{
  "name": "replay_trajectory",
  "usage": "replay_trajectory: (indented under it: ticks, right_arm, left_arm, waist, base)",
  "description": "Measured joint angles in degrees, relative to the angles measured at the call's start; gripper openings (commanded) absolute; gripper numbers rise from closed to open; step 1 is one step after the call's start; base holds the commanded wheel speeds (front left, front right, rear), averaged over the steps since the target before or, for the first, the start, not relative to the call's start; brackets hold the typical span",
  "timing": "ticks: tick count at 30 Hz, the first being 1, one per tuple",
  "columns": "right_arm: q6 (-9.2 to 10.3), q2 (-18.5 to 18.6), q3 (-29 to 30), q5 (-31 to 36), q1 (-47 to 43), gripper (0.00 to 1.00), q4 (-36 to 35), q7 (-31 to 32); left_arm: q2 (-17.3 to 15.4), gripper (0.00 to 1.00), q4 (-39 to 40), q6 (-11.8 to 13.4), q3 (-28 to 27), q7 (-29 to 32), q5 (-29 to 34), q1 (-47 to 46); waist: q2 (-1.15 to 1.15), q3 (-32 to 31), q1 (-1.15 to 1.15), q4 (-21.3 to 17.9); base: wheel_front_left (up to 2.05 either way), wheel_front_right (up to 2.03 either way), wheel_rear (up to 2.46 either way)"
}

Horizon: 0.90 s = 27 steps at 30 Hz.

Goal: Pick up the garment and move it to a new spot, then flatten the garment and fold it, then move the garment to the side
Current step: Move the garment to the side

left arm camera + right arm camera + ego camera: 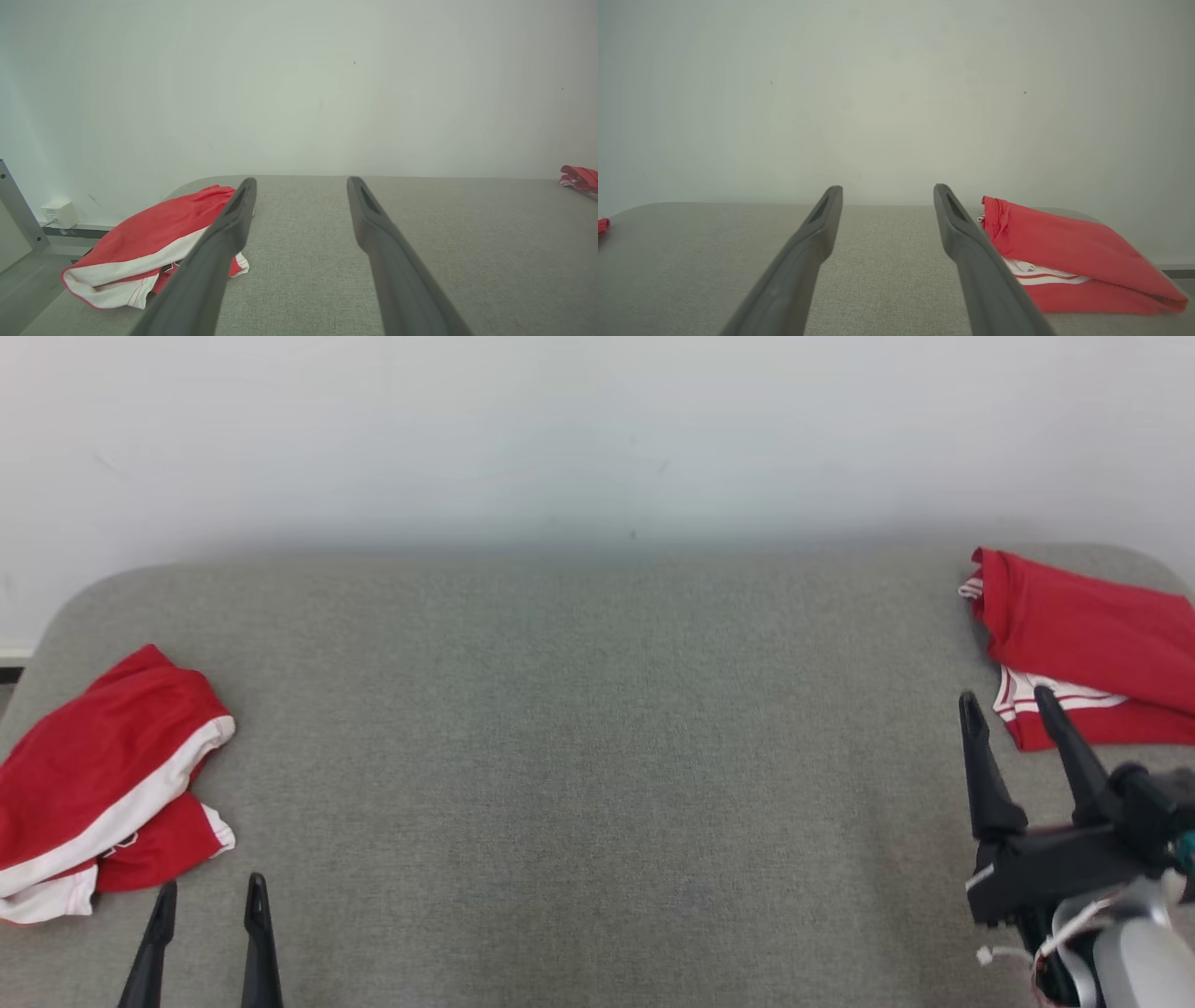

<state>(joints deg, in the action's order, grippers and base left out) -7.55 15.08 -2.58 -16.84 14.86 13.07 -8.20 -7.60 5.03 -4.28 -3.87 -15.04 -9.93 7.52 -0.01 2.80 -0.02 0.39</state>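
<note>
My left gripper (211,885): fingers spread wide with nothing between them, low at the near left of the table, tips pointing toward the wall.
My left gripper, wrist view (302,179): both fingers hang over bare grey cloth, and the left one crosses in front of the crumpled garment's edge.
My right gripper (1005,695): fingers spread as well and holding nothing, at the near right of the table.
My right gripper, wrist view (888,186): open grey surface lies between the fingers; the folded garment is just beside my right finger, and I cannot tell whether they touch.
Crumpled red garment (103,756): a rumpled red heap with a broad white band, at the table's left edge, just beyond and to the left of my left gripper; also seen from my left wrist (159,233).
Folded red garment (1083,625): a flat red bundle with white striped trim showing along its near side, at the far right corner of the table (1064,242).
Table (597,728): covered in grey woven fabric, with rounded far corners.
Wall (597,429): plain white, right behind the table.
</note>
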Motion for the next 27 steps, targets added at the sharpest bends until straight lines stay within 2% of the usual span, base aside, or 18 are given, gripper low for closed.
replay_trajectory:
  ticks: [6,12,19,21,27]
  right_arm:
    - [0.0,-4.71,2.75,1.35,-9.82,1.0,-8.57,2.18]
    - [0.0,-8.09,3.52,2.41,-17.23,1.0,-12.96,1.8]
    - [0.0,-10.16,3.52,2.97,-22.85,1.0,-14.08,-0.03]
    - [0.0,-10.16,3.09,4.53,-23.68,1.0,-14.05,-0.52]
    - [0.0,-11.28,3.6,3.79,-24.49,1.0,-13.45,-1.46]
  left_arm:
    - [-0.22,1.0,-1.26,-0.24,0.12,-0.01,-0.01,1.21]
    - [-0.68,1.0,-2.5,-0.29,0.63,0.0,-0.01,1.83]
    - [-0.85,1.0,-4.67,-0.56,2.08,0.0,-0.01,1.85]
    - [-0.88,1.0,-5.22,-0.62,2.44,0.0,0.0,1.84]
    - [-1.22,1.0,-6.65,-0.76,3.15,0.0,-0.01,1.8]
  waist:
    - [0.0,-3.33,0.0,1.44]
    - [0.0,-5.24,0.01,2.25]
    - [0.01,-5.87,0.02,1.88]
    - [0.01,-5.86,0.02,1.59]
    - [0.01,-5.72,0.02,0.68]
  base:
    - [0.0,0.0,0.0]
    - [0.0,0.0,0.0]
    - [0.0,0.0,0.0]
    - [0.0,0.0,0.0]
    - [0.0,0.0,0.0]
